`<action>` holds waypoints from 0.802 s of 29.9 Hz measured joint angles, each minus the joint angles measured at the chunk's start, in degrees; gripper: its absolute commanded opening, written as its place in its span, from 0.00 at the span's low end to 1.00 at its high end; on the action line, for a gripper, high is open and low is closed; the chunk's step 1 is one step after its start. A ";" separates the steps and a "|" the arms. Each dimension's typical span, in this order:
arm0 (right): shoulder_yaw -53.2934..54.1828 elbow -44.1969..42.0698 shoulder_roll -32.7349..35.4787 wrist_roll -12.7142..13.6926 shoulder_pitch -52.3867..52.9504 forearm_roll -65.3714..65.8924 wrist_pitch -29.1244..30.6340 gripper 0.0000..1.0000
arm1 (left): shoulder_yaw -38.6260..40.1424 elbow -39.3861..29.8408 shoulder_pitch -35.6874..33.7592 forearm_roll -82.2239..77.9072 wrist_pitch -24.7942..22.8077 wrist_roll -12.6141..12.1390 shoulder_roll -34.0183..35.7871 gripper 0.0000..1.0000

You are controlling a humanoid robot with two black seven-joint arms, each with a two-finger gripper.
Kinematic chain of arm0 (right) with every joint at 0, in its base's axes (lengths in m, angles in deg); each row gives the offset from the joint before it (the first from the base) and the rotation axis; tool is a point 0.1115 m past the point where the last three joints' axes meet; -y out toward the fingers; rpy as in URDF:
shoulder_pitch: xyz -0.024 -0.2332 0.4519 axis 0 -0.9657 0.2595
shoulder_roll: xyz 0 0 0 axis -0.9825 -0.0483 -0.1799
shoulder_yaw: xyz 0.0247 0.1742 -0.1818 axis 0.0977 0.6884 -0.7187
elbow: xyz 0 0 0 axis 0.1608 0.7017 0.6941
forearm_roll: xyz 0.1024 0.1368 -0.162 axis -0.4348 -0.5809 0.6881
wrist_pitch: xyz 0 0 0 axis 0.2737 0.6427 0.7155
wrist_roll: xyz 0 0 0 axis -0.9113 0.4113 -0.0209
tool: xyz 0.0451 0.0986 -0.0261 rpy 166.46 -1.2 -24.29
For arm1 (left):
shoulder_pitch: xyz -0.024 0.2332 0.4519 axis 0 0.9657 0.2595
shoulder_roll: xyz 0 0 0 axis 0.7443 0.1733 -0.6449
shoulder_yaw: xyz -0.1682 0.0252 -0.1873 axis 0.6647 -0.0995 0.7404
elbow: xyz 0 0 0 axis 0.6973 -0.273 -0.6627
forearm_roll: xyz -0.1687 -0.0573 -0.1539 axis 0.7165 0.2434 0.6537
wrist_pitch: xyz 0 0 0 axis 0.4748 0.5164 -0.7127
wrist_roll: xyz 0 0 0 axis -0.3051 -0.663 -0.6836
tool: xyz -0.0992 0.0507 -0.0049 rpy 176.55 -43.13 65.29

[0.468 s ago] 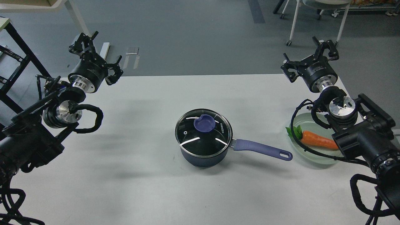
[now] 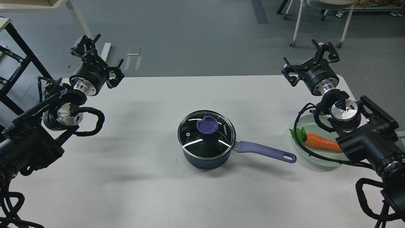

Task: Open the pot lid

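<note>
A dark blue pot (image 2: 207, 158) stands in the middle of the white table (image 2: 142, 164), its purple handle (image 2: 265, 151) pointing right. A glass lid (image 2: 206, 134) with a purple knob (image 2: 207, 124) sits flat on the pot. My left gripper (image 2: 96, 58) is open and empty above the table's far left corner, far from the pot. My right gripper (image 2: 310, 60) is open and empty above the far right corner, also far from the pot.
A pale green plate (image 2: 319, 160) with a carrot (image 2: 322, 142) lies at the table's right edge, under my right arm. Chair legs (image 2: 297, 25) stand on the grey floor beyond the table. A black frame (image 2: 19, 60) stands at the far left.
</note>
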 measured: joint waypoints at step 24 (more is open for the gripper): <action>-16.23 49.54 45.19 -3.54 -5.75 47.11 -0.94 0.96 | -0.20 -4.28 -0.24 -9.34 0.88 -7.26 3.30 0.99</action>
